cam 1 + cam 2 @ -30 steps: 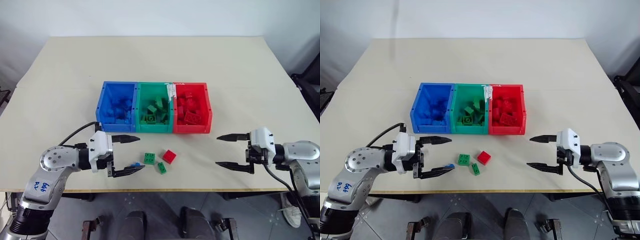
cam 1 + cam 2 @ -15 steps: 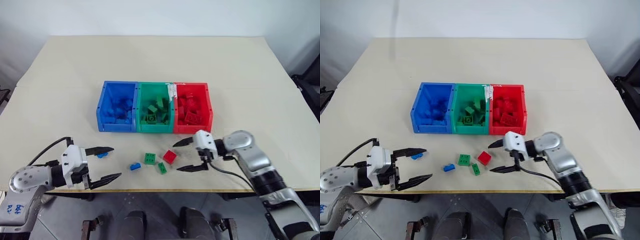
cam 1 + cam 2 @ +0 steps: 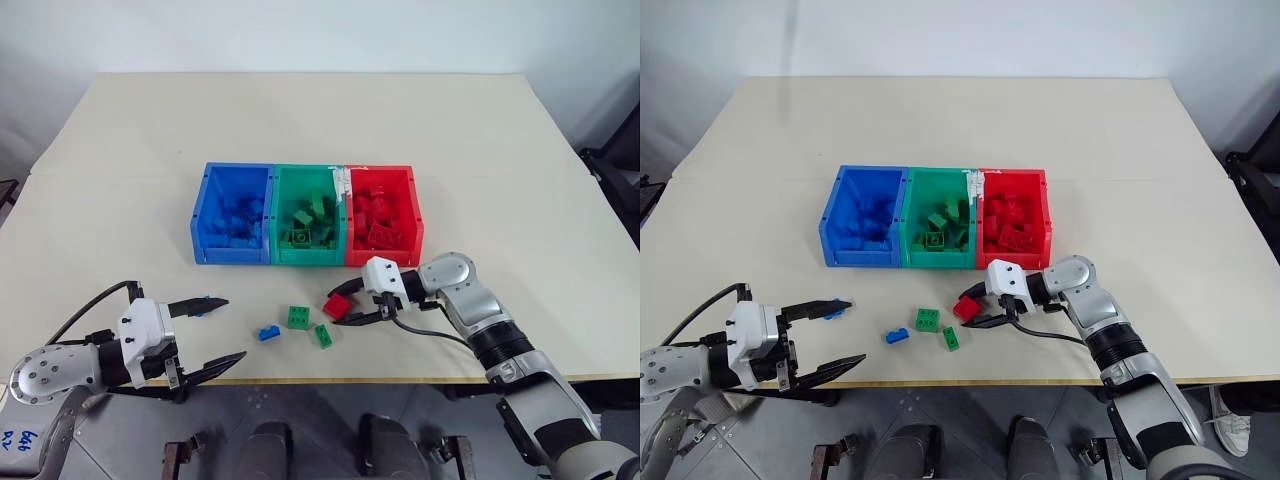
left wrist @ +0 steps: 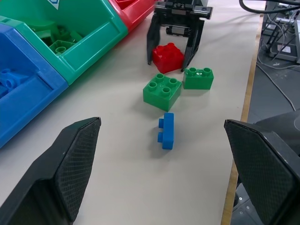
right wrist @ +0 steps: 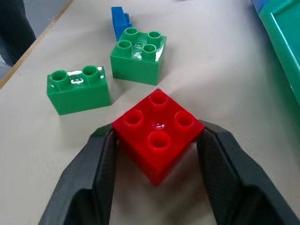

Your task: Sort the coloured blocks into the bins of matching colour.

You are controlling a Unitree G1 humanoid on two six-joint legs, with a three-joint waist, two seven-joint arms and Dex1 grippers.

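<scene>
The left gripper [image 3: 205,332] sits low by the near edge of the table [image 3: 300,130], on the left side. Its two black fingers are wide apart and hold nothing. A tiny bit of blue [image 3: 203,306] shows right at the tip of the farther finger; I cannot tell if it touches. The left wrist view does not show that bit at all.

Next, going right, a small blue block [image 3: 267,333] lies on the table. Just past it is a square green block [image 3: 298,317] with four bumps. Near that is a smaller green block [image 3: 324,335] with two bumps. In the head views these look tiny. The left wrist view shows their bumps well, and shows the two green blocks almost touching.

Farther back stand the bins in a row: the blue bin [image 3: 203,218], the green bin [image 3: 279,205], and the red bin [image 3: 414,225]. Each has blocks of its own color inside. The head views look down into all three.

Right of the green blocks is the red block [image 3: 339,305]. It rests on the table in front of the bins. The right gripper [image 3: 341,306] has its fingers pressed on two sides of it. The right wrist view [image 5: 158,133] shows this best: both black fingers [image 5: 100,164] touch the block. The left wrist view shows the same pinch from the front.
</scene>
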